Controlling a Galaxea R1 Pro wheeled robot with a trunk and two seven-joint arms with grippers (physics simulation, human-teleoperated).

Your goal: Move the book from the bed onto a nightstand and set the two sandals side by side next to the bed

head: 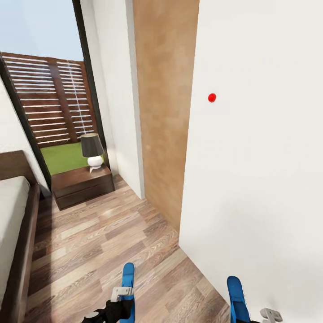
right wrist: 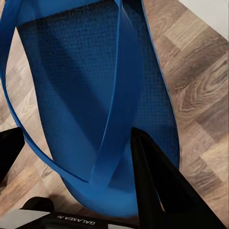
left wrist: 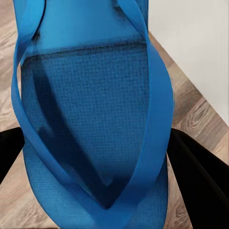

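Two blue sandals are in hand, one per arm, above the wood-plank floor point(head: 103, 233) of the bedroom. At far left the bed point(head: 13, 215) runs along the edge of the head view, its pale mattress inside a dark frame; beyond it the nightstand point(head: 80, 184) carries a lamp point(head: 93, 151) in front of the glass door. The book cannot be seen from here.

Risks, as I judge them: the white wall point(head: 260, 179) stands close on the right, so a turn toward the bed could swing the right sandal point(head: 237, 296) into it and knock it loose. Either sandal is thin and floppy, so a pinch near one end could let it twist or slide out.

The left gripper point(head: 117, 309) is clamped on the left sandal point(head: 128, 280), its dark fingers point(left wrist: 200, 176) pressing both edges of the sole. The right gripper point(right wrist: 76, 162) is closed on the other sandal, one finger point(right wrist: 162, 186) lying across the sole under the strap.
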